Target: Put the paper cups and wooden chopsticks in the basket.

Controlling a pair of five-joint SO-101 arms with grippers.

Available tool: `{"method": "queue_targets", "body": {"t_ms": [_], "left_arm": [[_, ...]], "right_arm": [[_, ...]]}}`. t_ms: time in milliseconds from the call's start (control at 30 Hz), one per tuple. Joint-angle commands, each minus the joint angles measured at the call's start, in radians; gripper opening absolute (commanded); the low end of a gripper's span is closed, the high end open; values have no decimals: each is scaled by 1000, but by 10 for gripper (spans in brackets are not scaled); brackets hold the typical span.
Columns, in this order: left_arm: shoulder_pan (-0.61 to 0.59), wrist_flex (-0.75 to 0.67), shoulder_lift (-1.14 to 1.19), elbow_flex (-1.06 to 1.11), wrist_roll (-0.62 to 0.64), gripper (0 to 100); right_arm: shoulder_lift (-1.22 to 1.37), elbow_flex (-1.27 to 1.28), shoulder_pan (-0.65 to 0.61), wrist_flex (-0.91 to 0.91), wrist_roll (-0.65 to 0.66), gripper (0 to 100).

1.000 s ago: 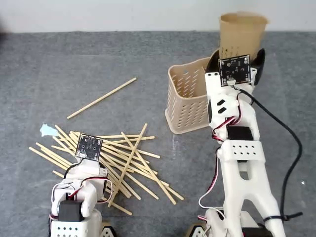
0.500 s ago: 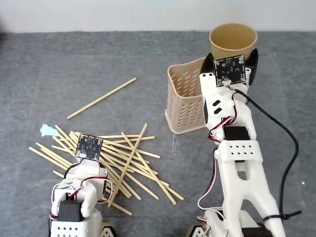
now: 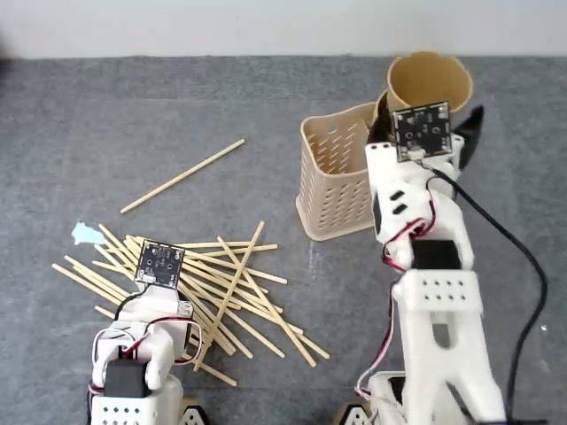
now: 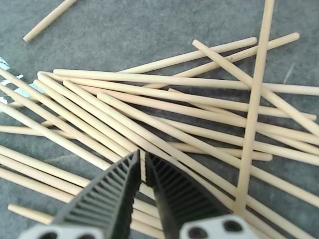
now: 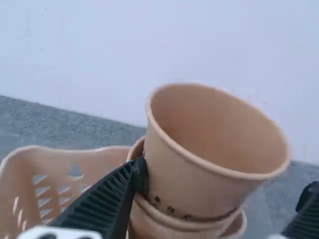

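A brown paper cup (image 3: 430, 81) stands upright at the far right corner of the beige slotted basket (image 3: 332, 177), nested in other cups (image 5: 184, 224). My right gripper (image 3: 427, 117) is open around it. One finger (image 5: 119, 191) touches the cup's (image 5: 214, 144) side and the other finger (image 5: 309, 199) stands off it. Many wooden chopsticks (image 3: 221, 283) lie piled on the grey mat at the front left, and one chopstick (image 3: 182, 176) lies apart farther back. My left gripper (image 4: 143, 164) hangs shut just over the chopstick pile (image 4: 164, 99).
A small pale blue scrap (image 3: 86, 234) lies left of the pile. The basket's rim (image 5: 50, 154) is beside the cups. A black cable (image 3: 514, 257) runs along the right arm. A white wall bounds the mat at the back.
The cup shifted slightly right over the basket's far corner. My right gripper's fingers stayed spread apart. The left arm stayed still.
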Motion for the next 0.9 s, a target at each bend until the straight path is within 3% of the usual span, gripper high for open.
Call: {"method": "queue_targets", "body": {"t_ms": [0,367,700,867], "left_arm": [[6,3,-15,-18,8,14],[6,3,-15,-18,8,14],[6,3,-15,-18,8,14],[6,3,-15,-18,8,14]], "right_arm": [[-130,-12,12,116,-46,459],[-275,-104,-25,254,-63,444],[-99,-190,7,93,-110,14],[68,-187,42,71,-115,24]]}}
